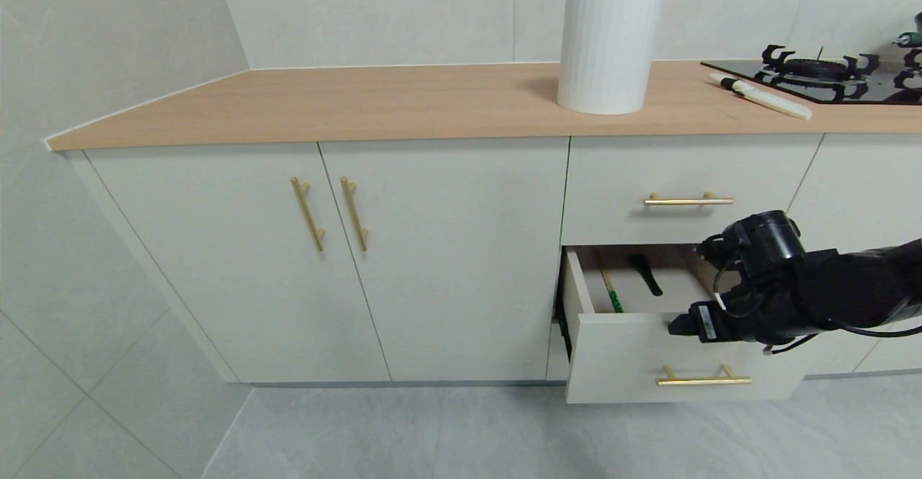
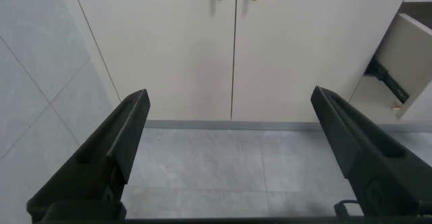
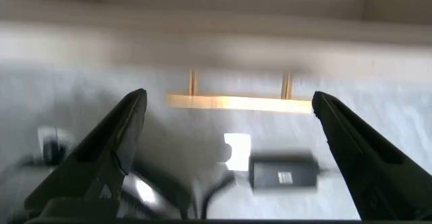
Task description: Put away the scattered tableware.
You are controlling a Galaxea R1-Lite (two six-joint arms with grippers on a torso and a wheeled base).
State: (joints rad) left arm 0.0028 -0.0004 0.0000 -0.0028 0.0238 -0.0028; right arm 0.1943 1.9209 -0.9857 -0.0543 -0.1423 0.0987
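Looking at the lower right of the head view, the drawer [image 1: 619, 349] stands pulled out from the cabinet front. Its pale front panel juts over the floor [image 1: 432, 428], with open tile in front of it and to its left. The right gripper [image 3: 228, 102] hangs just above that front panel, fingers spread wide and holding nothing. In its own wrist view the gold drawer handle [image 3: 237, 102] shows between the fingers. Dark shapes beyond that handle are too blurred to name.

Inside the drawer lie a green-banded stick [image 1: 611, 288] and a black utensil [image 1: 646, 275]. The stick is partly hidden by the front panel, and the arm covers the drawer's right side. A second drawer sits shut right above, so headroom over the open one is tight.

Up on the countertop [image 1: 360, 104], at the upper right, a pale knife [image 1: 763, 97] lies beside the near edge of the stove [image 1: 828, 75], which is cut off by the frame. A tall white ribbed container [image 1: 610, 39] stands to the left of it. The counter's left stretch is bare wood, running to the wall corner.

The left gripper [image 2: 231, 92] is spread open and carries nothing. It is low over floor tile facing the double cabinet doors [image 2: 236, 42], with the open drawer's side just in its view.
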